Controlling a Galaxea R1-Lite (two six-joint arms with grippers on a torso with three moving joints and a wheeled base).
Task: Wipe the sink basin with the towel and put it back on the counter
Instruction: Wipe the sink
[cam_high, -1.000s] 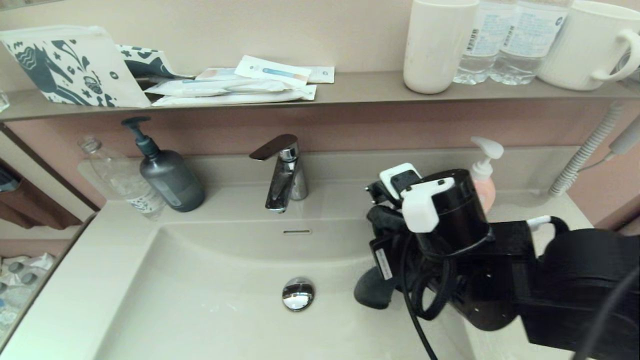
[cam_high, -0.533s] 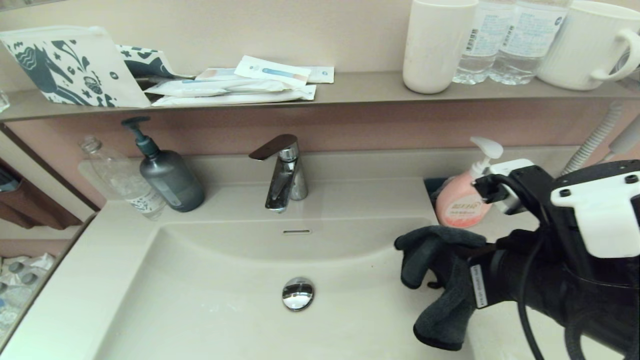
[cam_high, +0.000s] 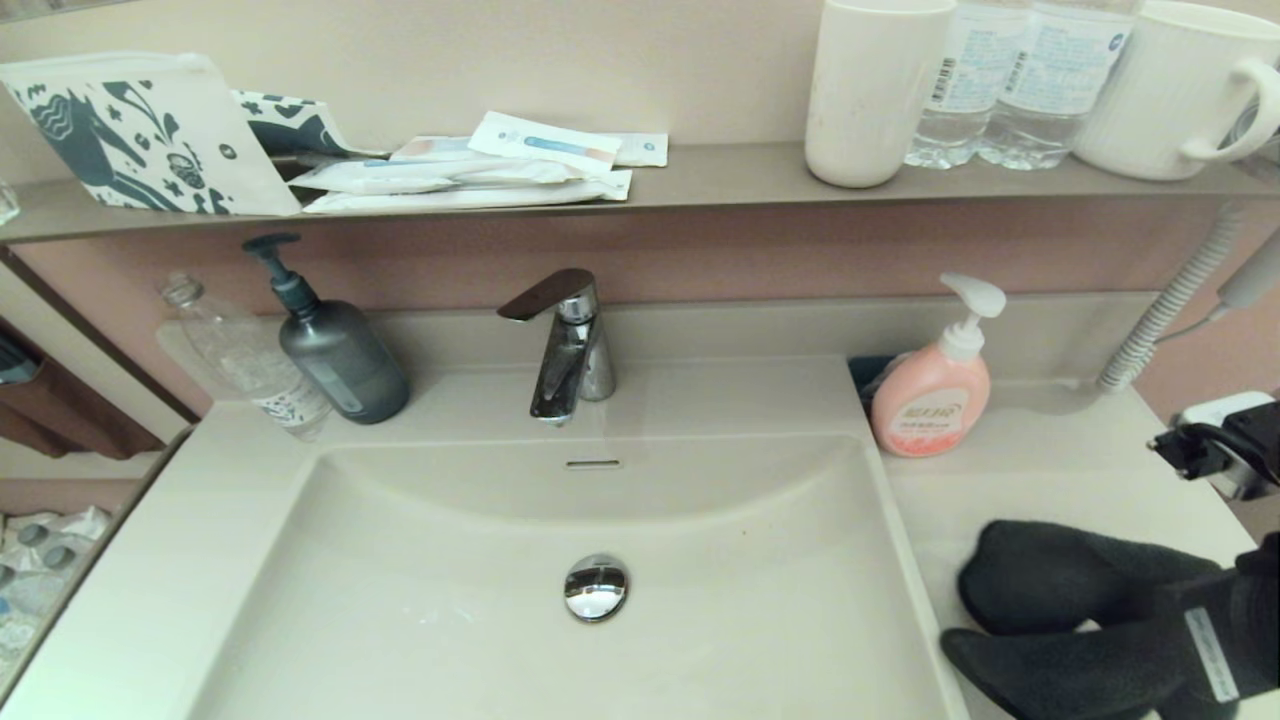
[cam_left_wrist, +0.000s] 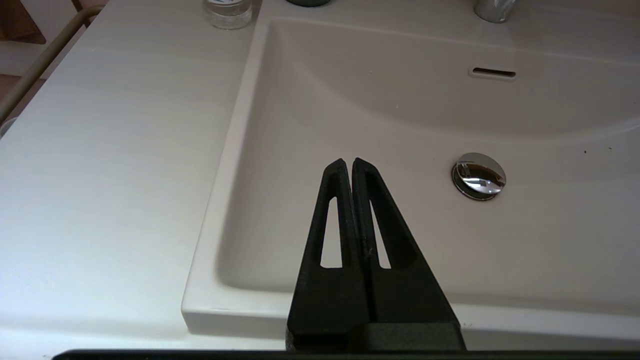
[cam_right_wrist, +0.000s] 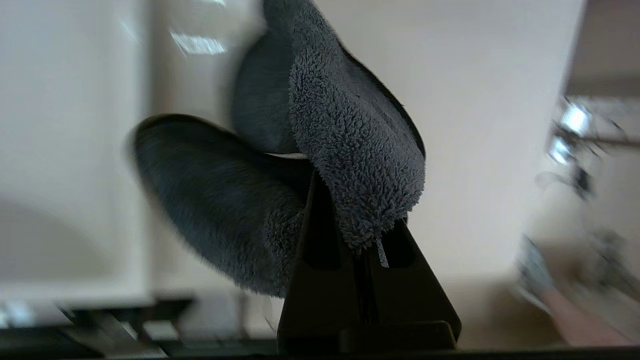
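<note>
While the left gripper (cam_left_wrist: 348, 162) hangs over the basin's (cam_high: 450, 640) front left part with its fingers pressed together and nothing between them, the work sits at the far right of the counter (cam_high: 1040, 480). Starting at the counter's back left corner, a clear bottle (cam_high: 250, 365) stands next to a grey pump bottle (cam_high: 335, 350). The tap (cam_high: 562, 340) rises at the middle of the back edge, above the overflow slot (cam_high: 594, 463), and the drain plug (cam_high: 596, 587) sits in the basin floor. Nothing lies in the basin. A pink soap dispenser (cam_high: 935, 390) stands on the right wing near the back, just beside the basin's right rim. Toward the front right corner of the counter, the towel (cam_high: 1075, 620) is bunched in dark folds over the right wing, clear of the basin; whether it touches the surface cannot be told. The right gripper (cam_right_wrist: 367, 240) pinches one end of the towel, fingers clamped on the cloth, with the arm reaching in from the right edge.
</note>
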